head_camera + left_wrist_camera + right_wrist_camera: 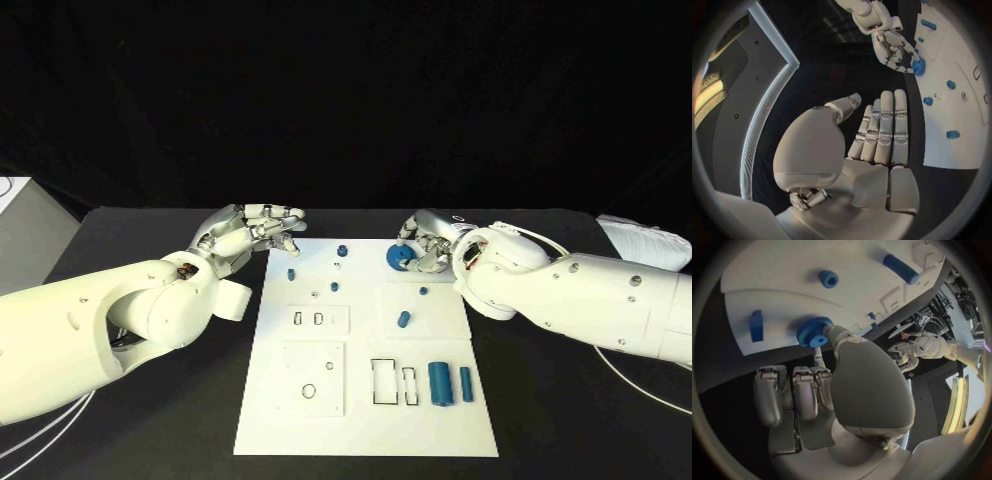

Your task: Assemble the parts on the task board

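Here, the task board (368, 400) lies lengthwise on the black table (144, 420), its long axis running from the near edge to the far edge, a white plate with outlined recesses and small blue parts scattered over it.

Right hand (427, 250): over the board's far right corner, thumb and a finger pinched on the blue gear (397, 256). The right wrist view shows the gear (814, 331) toothed round its rim, flat face toward the board, so its axis looks roughly perpendicular to the plate. Whether it is already lifted or still touching the surface, I cannot tell.

Left hand (253, 232): beside the board's far left corner, off the plate, holding nothing. In the left wrist view its fingers (882, 130) lie straight and close together, thumb set apart.

Two blue cylinders (453, 384) lie side by side near the board's near right corner, long axes parallel to the board's length, just beside the narrow rectangular slots. A short blue pin (404, 320) lies near the right edge at mid-board, also roughly lengthwise. Smaller blue studs stand along the far part.

Step in hand, as I judge it: picking up the gear at the far right corner. The next move likely calls for keeping hold of the gear and carrying it left toward the middle of the board's far edge. Most parts appear unplaced; task is early.
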### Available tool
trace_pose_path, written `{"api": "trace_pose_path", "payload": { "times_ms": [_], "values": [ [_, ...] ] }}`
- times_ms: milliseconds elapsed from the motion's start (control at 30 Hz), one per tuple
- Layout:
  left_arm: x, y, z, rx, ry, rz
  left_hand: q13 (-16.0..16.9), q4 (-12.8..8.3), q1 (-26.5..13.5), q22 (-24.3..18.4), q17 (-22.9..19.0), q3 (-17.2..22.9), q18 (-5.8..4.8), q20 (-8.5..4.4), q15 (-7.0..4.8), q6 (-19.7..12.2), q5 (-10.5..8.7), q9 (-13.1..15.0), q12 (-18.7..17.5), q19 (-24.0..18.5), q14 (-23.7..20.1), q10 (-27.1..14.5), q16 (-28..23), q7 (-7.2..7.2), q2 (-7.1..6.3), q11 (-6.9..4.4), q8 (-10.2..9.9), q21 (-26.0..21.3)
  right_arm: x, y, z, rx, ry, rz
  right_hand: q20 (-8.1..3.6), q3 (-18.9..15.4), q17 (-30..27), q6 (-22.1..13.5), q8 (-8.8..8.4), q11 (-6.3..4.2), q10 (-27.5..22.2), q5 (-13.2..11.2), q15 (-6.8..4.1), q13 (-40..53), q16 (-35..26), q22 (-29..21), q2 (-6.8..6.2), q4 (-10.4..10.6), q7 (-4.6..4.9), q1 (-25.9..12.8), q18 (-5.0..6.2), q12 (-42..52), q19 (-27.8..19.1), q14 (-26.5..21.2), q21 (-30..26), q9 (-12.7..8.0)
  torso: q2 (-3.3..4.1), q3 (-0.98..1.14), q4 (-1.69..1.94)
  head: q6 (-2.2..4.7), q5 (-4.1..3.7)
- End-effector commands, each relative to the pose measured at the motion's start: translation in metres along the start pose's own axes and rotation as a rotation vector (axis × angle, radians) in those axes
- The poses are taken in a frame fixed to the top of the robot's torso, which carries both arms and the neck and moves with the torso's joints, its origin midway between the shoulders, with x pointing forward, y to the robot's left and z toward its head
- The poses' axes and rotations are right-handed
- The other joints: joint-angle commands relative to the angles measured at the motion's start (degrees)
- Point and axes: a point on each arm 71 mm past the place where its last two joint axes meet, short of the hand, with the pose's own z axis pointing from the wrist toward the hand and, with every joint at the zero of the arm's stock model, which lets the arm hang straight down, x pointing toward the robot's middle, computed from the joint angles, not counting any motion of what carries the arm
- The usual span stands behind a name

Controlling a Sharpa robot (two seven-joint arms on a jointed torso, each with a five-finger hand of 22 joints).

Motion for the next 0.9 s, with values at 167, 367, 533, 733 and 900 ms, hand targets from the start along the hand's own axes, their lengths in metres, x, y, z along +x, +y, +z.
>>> {"api": "trace_pose_path", "payload": {
  "times_ms": [167,367,533,733,900],
  "values": [
    [0.004,-0.001,0.001,0.006,0.022,-0.011,0.1,0.0,-0.2,0.1,0.1,0.3,0.13,0.04,-0.13,-0.4,0.17,0.1,-0.2,-0.4,-0.4,-0.3,0.2,0.14,0.24,-0.15,-0.3,0.3,0.002,0.048,-0.003,-0.155,-0.084,-0.062,-0.48,0.5,15.1,1.4,0.13,-0.54,6.0,-0.6,-0.52,15.1,0.3,12.0,-0.56,0.0,-0.59,-0.8,-1.25,0.2,4.2,6.0,0.4,0.3,0.01,-0.06,0.04,0.12,0.26],
    [0.007,-0.001,0.002,0.006,0.030,-0.014,0.1,0.0,-0.2,0.1,0.1,0.3,0.13,0.04,-0.13,-0.4,0.17,0.1,-0.2,-0.4,-0.4,-0.3,0.2,0.14,0.24,-0.15,-0.3,0.3,0.008,0.077,0.003,-0.208,-0.099,-0.073,-0.50,0.8,15.1,1.5,0.15,-0.59,6.0,-0.8,-0.56,15.1,0.3,12.2,-0.55,-0.2,-0.66,-0.8,-1.32,0.2,4.3,6.0,0.7,0.3,0.05,-0.20,0.22,0.24,0.22],
    [0.007,-0.001,0.002,0.005,0.032,-0.015,0.1,-0.1,-0.1,0.3,0.1,0.4,0.14,0.06,-0.13,-0.3,0.17,0.1,-0.2,-0.6,-0.5,-0.3,0.3,0.12,0.28,-0.15,-0.3,0.6,0.014,0.092,0.011,-0.230,-0.098,-0.083,-0.51,0.9,15.1,1.6,0.16,-0.61,6.0,-0.8,-0.58,15.1,0.3,12.3,-0.54,-0.2,-0.67,-0.8,-1.35,0.2,4.4,6.0,0.7,0.3,0.15,-0.19,0.17,0.23,0.33],
    [0.008,-0.001,0.002,0.005,0.033,-0.015,0.1,-0.1,-0.1,0.3,0.1,0.4,0.14,0.06,-0.13,-0.3,0.17,0.1,-0.2,-0.6,-0.5,-0.3,0.3,0.12,0.28,-0.15,-0.3,0.6,0.021,0.100,0.019,-0.231,-0.088,-0.097,-0.55,1.2,15.1,1.4,0.02,-0.62,6.0,-1.1,-0.61,15.1,0.3,12.2,-0.69,-0.4,-0.64,-0.9,-1.31,0.2,4.3,6.0,0.6,0.3,0.12,-0.15,0.15,-0.05,0.61],
    [0.008,-0.001,0.002,0.005,0.032,-0.015,0.1,-0.1,-0.1,0.3,0.1,0.4,0.14,0.06,-0.13,-0.3,0.17,0.1,-0.2,-0.6,-0.5,-0.3,0.3,0.12,0.28,-0.15,-0.3,0.6,0.023,0.102,0.022,-0.227,-0.083,-0.104,-0.56,1.3,15.1,1.4,0.00,-0.61,6.0,-1.2,-0.61,15.1,0.3,12.2,-0.71,-0.4,-0.63,-1.0,-1.32,0.2,4.3,6.0,0.7,0.3,0.07,-0.10,0.05,-0.19,0.63]
  ]
}}
